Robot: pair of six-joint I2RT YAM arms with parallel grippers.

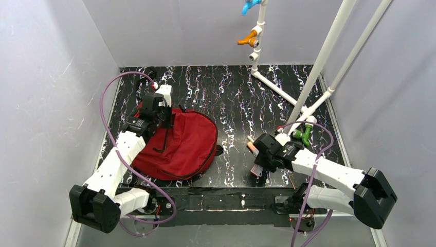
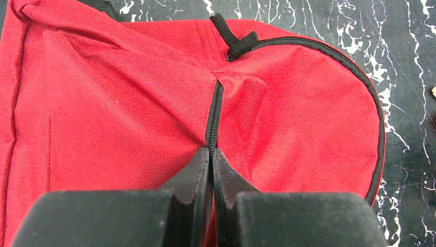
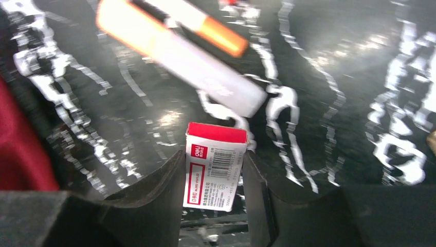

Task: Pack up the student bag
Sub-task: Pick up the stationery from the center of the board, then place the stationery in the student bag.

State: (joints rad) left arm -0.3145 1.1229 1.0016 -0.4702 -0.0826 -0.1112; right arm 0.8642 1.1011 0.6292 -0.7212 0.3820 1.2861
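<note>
Two hands are working over one student bag (image 1: 180, 146), two sticks and one box on a black marbled desk (image 1: 236, 92).

The dark red bag is lying flat directly under and ahead of the left hand (image 2: 212, 152), whose fingers are pressing together on the bag's black zip line, the fabric puckering toward them. The bag's black-trimmed curved edge is sitting well apart from the right hand (image 3: 213, 159), with a strip of desk showing between. That hand is pinching the red-and-white box (image 3: 216, 172) upright, both fingers touching its sides. Just beyond its fingertips the blurred white-and-orange sticks are lying slantwise. The box is showing a barcode and a red logo patch, with print too small to read.
</note>
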